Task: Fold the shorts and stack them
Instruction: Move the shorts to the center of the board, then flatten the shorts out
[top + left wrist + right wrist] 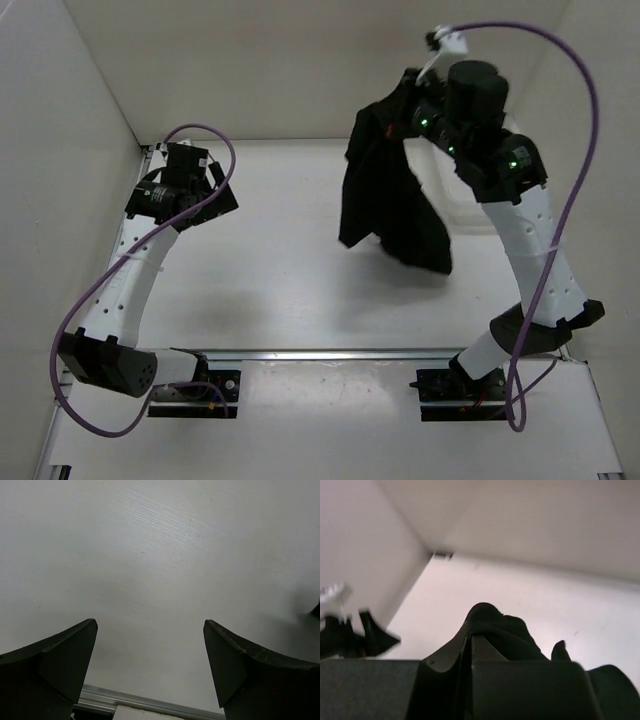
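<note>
The black shorts (pixel 390 205) hang limp in the air from my right gripper (pixel 400 108), raised high over the far right of the white table (pixel 280 270). In the right wrist view the gripper (pixel 471 632) is shut on a bunched edge of the shorts (pixel 505 632), with cloth draped over one finger. My left gripper (pixel 205 195) is open and empty over the far left of the table, well apart from the shorts. In the left wrist view the left gripper (pixel 150 630) shows two spread fingers above bare table.
White walls enclose the table on the left, back and right. A metal rail (pixel 330 353) runs along the near edge between the arm bases. A purple cable (pixel 570 150) loops beside the right arm.
</note>
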You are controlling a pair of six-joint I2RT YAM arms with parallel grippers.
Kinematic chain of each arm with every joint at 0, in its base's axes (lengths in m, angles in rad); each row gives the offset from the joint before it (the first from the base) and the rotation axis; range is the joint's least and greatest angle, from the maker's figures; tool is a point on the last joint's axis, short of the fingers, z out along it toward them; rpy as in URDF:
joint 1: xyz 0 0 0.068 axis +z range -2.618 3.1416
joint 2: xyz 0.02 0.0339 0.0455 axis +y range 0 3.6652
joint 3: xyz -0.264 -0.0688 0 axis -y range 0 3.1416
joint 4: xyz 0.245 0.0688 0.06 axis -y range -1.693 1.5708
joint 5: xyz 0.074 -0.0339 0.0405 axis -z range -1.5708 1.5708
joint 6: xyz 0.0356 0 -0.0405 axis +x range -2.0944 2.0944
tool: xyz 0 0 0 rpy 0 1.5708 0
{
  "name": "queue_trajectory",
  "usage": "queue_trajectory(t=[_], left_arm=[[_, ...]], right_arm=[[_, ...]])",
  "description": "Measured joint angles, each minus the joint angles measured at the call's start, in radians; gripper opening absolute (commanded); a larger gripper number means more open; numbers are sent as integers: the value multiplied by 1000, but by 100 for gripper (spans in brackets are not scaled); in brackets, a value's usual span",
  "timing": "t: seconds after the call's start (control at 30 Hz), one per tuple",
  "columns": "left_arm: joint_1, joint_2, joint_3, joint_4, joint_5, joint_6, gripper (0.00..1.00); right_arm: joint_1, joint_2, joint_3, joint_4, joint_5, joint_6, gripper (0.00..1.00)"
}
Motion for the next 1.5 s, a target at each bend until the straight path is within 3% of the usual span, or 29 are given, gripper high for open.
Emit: queue_trajectory(t=[0.03, 0.07, 0.1, 0.2, 0.23, 0.4, 0.63, 0.73, 0.93, 1.1, 1.23, 1.27, 1.33, 1.37, 1.4, 1.47, 1.5], left_arm=[[21, -3, 0, -4, 15, -2, 100], [42, -6, 1, -7, 27, -3, 100], [63, -6, 4, -11, 40, -4, 100], [103, -6, 20, -21, 65, -6, 100], [108, -6, 27, -23, 71, -3, 100], [110, -8, 27, -22, 128, 18, 100], [4, -8, -165, 54, 250, 24, 100], [-72, 11, -264, 81, 296, 4, 100], [-219, 128, -361, 169, 366, -58, 100], [-247, 237, -414, 247, 401, -93, 98], [-246, 315, -428, 279, 410, -110, 69], [-246, 333, -431, 286, 414, -111, 44], [-243, 352, -434, 292, 416, -115, 21], [-240, 354, -436, 294, 420, -112, 12], [-234, 354, -437, 296, 426, -109, 10], [-210, 344, -436, 298, 436, -101, 10], [-190, 336, -435, 293, 440, -95, 10]], right_arm=[[40, -18, -56, 2, 0, 2, 2], [76, -29, -111, 1, 0, 6, 12], [115, -39, -182, 12, 2, 16, 52], [207, -32, -390, 22, 5, 53, 94], [235, -23, -468, 14, 11, 63, 97], [289, -23, -720, -51, 71, 114, 100], [116, -265, -917, -57, 126, 157, 100], [97, -307, -997, -55, 107, 177, 100], [98, -192, -1116, -52, 19, 212, 100], [94, -37, -1106, 20, -38, 224, 100], [72, 146, -1040, 83, -71, 223, 94], [61, 188, -1028, 100, -86, 222, 82], [39, 259, -1006, 120, -115, 220, 62], [31, 292, -991, 126, -126, 220, 47], [23, 319, -976, 126, -136, 214, 18], [14, 362, -935, 121, -152, 214, 1], [11, 374, -906, 112, -158, 216, 0]])
